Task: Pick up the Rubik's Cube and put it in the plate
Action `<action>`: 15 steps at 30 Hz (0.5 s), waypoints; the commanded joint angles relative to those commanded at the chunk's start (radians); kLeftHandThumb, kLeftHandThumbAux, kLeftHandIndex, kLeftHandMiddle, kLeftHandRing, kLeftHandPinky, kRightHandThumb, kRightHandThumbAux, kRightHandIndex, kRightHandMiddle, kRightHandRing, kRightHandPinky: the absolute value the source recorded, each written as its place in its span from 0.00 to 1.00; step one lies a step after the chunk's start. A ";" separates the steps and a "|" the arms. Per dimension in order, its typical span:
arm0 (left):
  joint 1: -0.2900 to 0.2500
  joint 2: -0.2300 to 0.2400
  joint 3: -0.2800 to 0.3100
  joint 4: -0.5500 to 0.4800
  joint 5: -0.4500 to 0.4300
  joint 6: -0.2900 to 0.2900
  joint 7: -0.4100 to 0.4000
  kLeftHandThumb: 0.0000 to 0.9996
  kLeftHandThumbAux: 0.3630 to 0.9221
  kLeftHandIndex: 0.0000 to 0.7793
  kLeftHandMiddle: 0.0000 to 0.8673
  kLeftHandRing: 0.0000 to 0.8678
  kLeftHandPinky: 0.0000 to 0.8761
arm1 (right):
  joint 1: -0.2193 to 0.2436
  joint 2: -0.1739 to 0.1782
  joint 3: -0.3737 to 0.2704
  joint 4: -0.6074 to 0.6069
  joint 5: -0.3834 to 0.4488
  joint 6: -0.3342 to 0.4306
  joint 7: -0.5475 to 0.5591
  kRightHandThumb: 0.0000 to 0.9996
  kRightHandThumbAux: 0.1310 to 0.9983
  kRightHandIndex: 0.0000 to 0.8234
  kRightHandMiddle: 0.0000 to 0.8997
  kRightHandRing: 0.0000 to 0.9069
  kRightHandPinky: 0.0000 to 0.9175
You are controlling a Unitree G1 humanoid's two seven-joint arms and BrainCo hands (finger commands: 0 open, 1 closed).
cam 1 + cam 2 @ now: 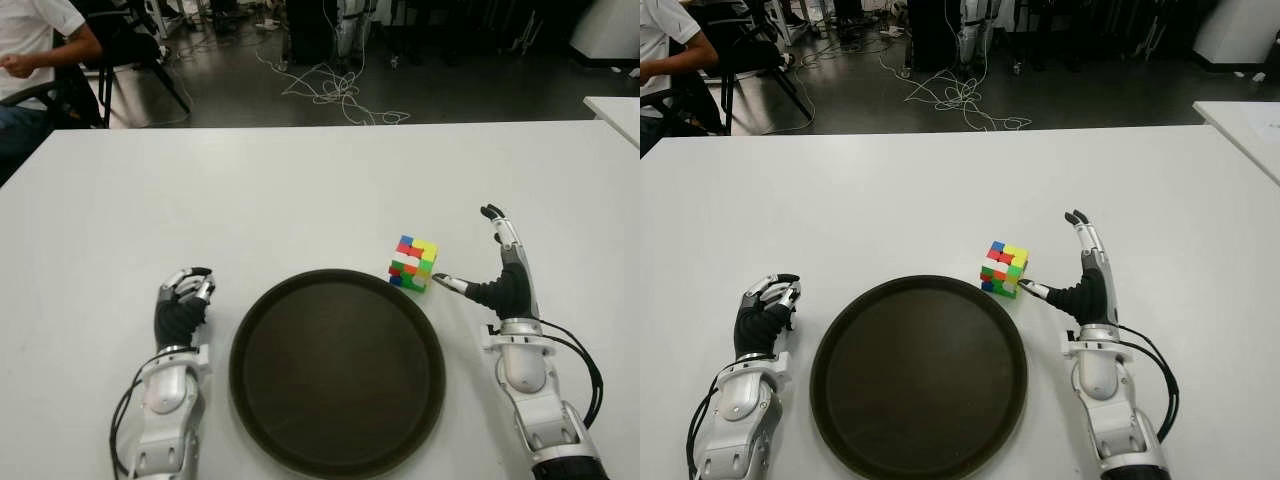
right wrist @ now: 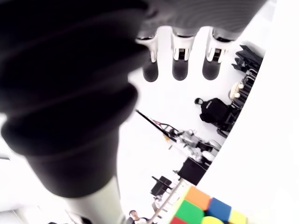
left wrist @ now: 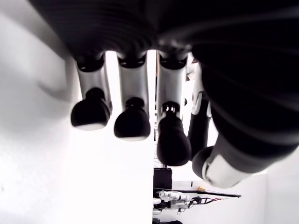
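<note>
Bench (image 1: 300, 190): white, carries the plate, the cube and both hands.
Plate (image 1: 262, 330): round, dark brown, with a raised rim, at the near middle of the bench between the two hands; nothing lies in it.
Rubik's Cube (image 1: 413, 263): on the bench just beyond the plate's far right rim, outside the plate, turned a little so a corner faces the camera; blue, yellow, red, green, white and orange tiles show.
Right hand (image 1: 503, 280): to the right of the plate and just right of the cube, fingers (image 1: 497, 223) stretched out straight and pointing away from the robot, thumb reaching sideways toward the cube with its tip close beside it; whether the tip touches cannot be told. The hand holds nothing. In the right wrist view the cube's coloured tiles (image 2: 205, 211) show beyond the thumb.
Left hand (image 1: 182, 305): to the left of the plate, fingers (image 3: 132, 122) curled inward on nothing.
Background: a dark floor with tangled white cables (image 1: 335, 90) beyond the bench, and a seated person (image 1: 30, 50) in a white shirt at the far left.
</note>
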 joint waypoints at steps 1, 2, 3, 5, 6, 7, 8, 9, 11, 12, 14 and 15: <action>0.000 -0.001 0.000 0.001 0.001 -0.002 0.000 0.71 0.61 0.57 0.91 0.94 0.94 | 0.000 -0.002 0.001 -0.010 -0.001 0.015 0.009 0.00 0.96 0.02 0.06 0.05 0.06; 0.001 -0.001 -0.001 0.001 0.001 -0.004 0.001 0.71 0.61 0.57 0.91 0.94 0.94 | 0.000 -0.003 0.003 -0.021 -0.003 0.030 0.018 0.00 0.96 0.02 0.06 0.05 0.07; 0.001 -0.002 -0.001 0.001 0.002 -0.005 0.001 0.71 0.61 0.57 0.91 0.94 0.94 | -0.001 -0.003 0.003 -0.029 -0.004 0.042 0.024 0.00 0.95 0.02 0.06 0.06 0.08; 0.001 -0.004 -0.001 0.001 0.004 -0.003 0.005 0.71 0.61 0.57 0.91 0.94 0.94 | -0.003 -0.005 0.010 -0.065 -0.012 0.090 0.052 0.00 0.94 0.03 0.07 0.06 0.08; 0.001 -0.004 -0.001 0.001 0.005 -0.003 0.007 0.71 0.61 0.57 0.91 0.94 0.94 | -0.003 -0.006 0.011 -0.077 -0.014 0.106 0.060 0.00 0.93 0.03 0.07 0.06 0.09; 0.001 -0.005 -0.001 0.001 0.005 -0.003 0.008 0.71 0.61 0.57 0.91 0.94 0.94 | -0.002 -0.006 0.012 -0.085 -0.015 0.116 0.065 0.00 0.92 0.03 0.07 0.07 0.09; 0.001 -0.006 -0.001 0.003 0.006 -0.004 0.009 0.71 0.61 0.57 0.91 0.94 0.94 | -0.006 -0.012 0.018 -0.110 -0.027 0.155 0.086 0.00 0.92 0.03 0.08 0.07 0.09; 0.001 -0.006 -0.001 0.004 0.006 -0.005 0.010 0.71 0.61 0.57 0.91 0.94 0.93 | -0.009 -0.017 0.023 -0.130 -0.037 0.186 0.103 0.00 0.91 0.03 0.08 0.07 0.09; -0.001 -0.006 -0.002 0.009 0.008 -0.009 0.010 0.71 0.61 0.57 0.91 0.94 0.93 | -0.018 -0.030 0.036 -0.180 -0.064 0.267 0.148 0.00 0.91 0.03 0.08 0.07 0.10; -0.002 -0.006 -0.003 0.011 0.010 -0.011 0.010 0.71 0.61 0.57 0.91 0.94 0.93 | -0.020 -0.036 0.042 -0.197 -0.078 0.299 0.167 0.00 0.91 0.03 0.08 0.08 0.11; -0.003 -0.005 -0.005 0.015 0.015 -0.015 0.012 0.71 0.61 0.57 0.91 0.94 0.93 | -0.024 -0.046 0.055 -0.226 -0.103 0.350 0.195 0.00 0.90 0.03 0.08 0.08 0.12; -0.003 -0.005 -0.006 0.016 0.016 -0.016 0.013 0.71 0.61 0.57 0.91 0.94 0.94 | -0.026 -0.050 0.061 -0.237 -0.115 0.371 0.207 0.00 0.90 0.03 0.07 0.08 0.12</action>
